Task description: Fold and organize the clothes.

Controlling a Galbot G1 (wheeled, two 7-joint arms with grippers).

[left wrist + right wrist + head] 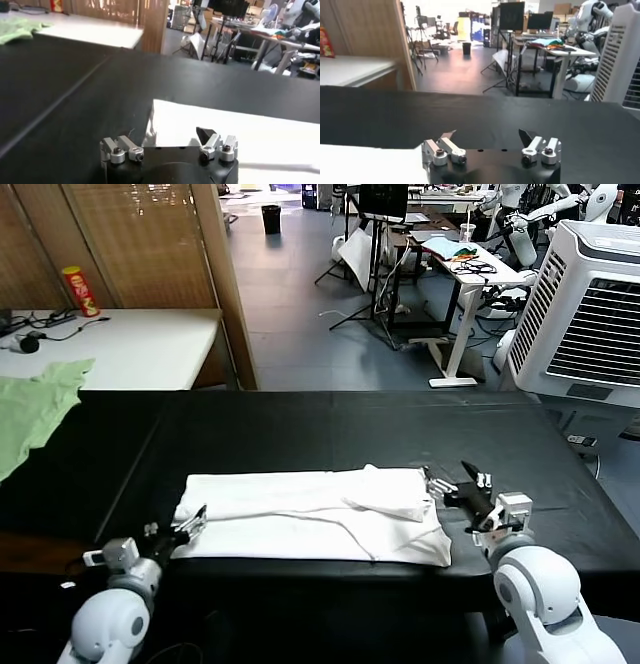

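One of the clothes, a white T-shirt (pixel 315 514), lies folded into a long band on the black table (pixel 330 424), near its front edge. My left gripper (pixel 192 524) stands open at the band's left end, its fingers just off the hem, with nothing between them. In the left wrist view the white fabric (pixel 240 135) lies just ahead of the open left gripper (pixel 176 134). My right gripper (pixel 455 479) stands open at the band's right end, beside the tucked sleeve. In the right wrist view the right gripper (pixel 487 135) is over bare black table, with the shirt's edge (pixel 365 162) off to one side.
A light green garment (pixel 35 409) hangs over the table's far left corner. Behind it stands a white table (pixel 130 344) with a red can (pixel 80 291) and cables. A large white air cooler (pixel 590 314) stands at the back right.
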